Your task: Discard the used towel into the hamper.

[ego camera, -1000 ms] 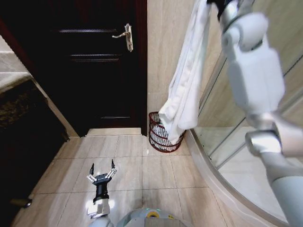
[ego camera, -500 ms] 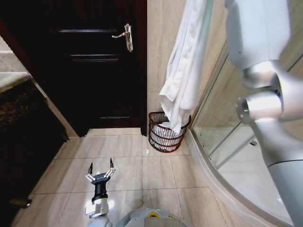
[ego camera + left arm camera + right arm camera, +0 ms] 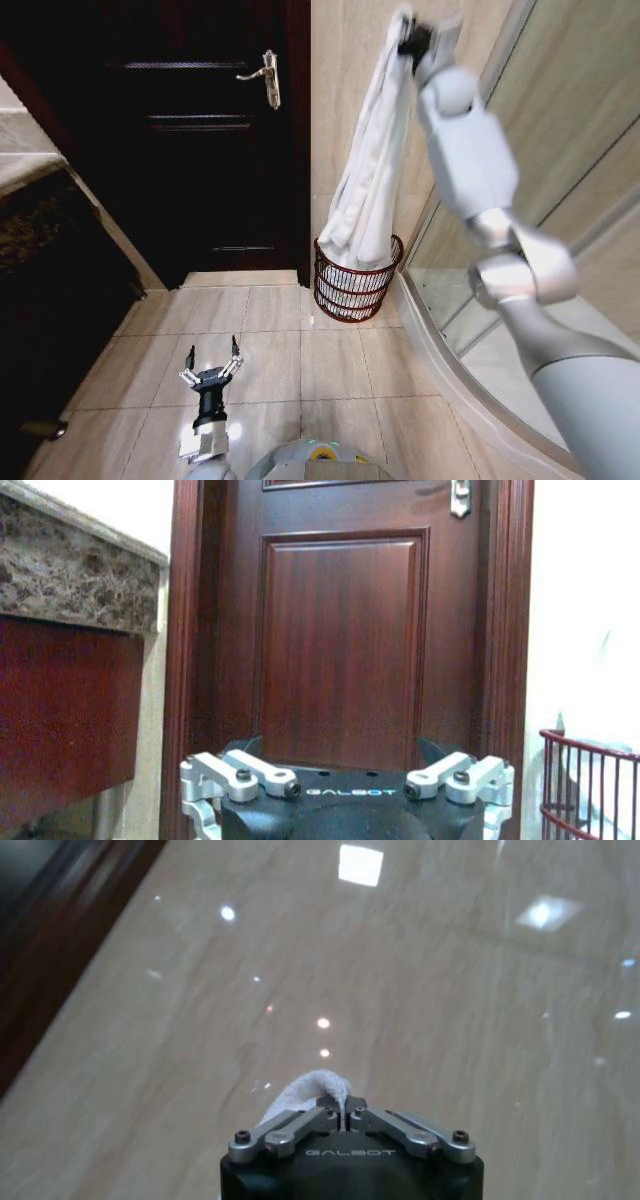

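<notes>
While our right claw (image 3: pixel 412 40) pinches the towel (image 3: pixel 365 190) high, its tail dangles below into the hamper (image 3: pixel 352 285); released off-centre, it could drape over the rim. Our left claw (image 3: pixel 212 375) idles spread, low.

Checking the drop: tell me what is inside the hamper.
The white towel's lower end hangs into the hamper, held up by the right gripper. The hamper's bottom is covered by it.

towel's (image 3: pixel 368 190) lower end hidden inside hamper (image 3: pixel 352 281), hamper cut by left wrist view's edge
</notes>
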